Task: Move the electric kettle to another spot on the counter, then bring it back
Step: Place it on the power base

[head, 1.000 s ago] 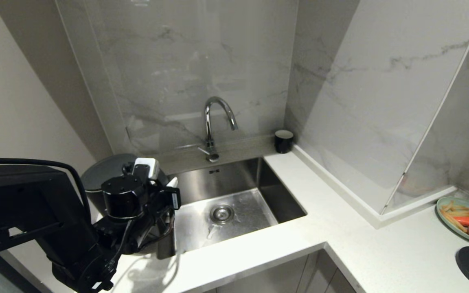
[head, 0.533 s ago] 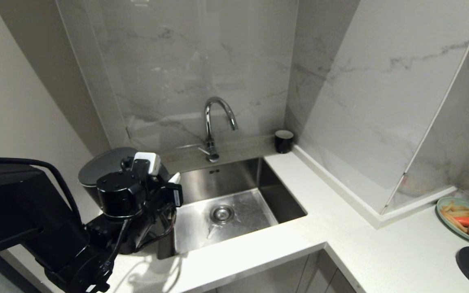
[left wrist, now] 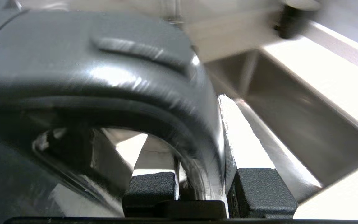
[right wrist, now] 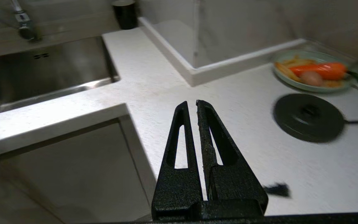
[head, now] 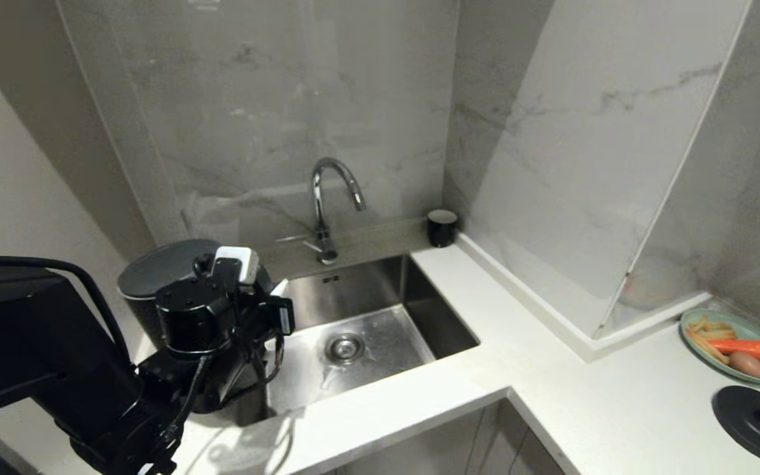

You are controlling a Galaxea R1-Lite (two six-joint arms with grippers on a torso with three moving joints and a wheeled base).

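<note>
At the far left of the worktop [head: 419, 402], just left of the sink [head: 367, 316], is the electric kettle [head: 156, 274], but most of it is hidden: in the head view the left arm covers its body and handle, and only the grey top of the lid and a strip of the black wall show. In the left wrist view the kettle fills about the left half of the picture, blurred and cut off at the edges, and its base cannot be seen, so I cannot tell if it rests on the worktop or is lifted. The left tool [left wrist: 202, 186] is pinching the loop handle, one black pad on each side of it. The right tool [right wrist: 196, 107] shows only in its own wrist view, above the bare worktop near the corner, with its two fingers pressed together and holding nothing; its arm is out of the head view. There is one tap [head: 327, 204] behind the sink, one small black cup [head: 441, 227] in the far corner, and one flat black base disc [head: 759, 422] at the right edge, its cord partly cut off. One green plate [head: 736, 343] far right holds one carrot, one brownish round piece and some pale sticks, too small to count.
</note>
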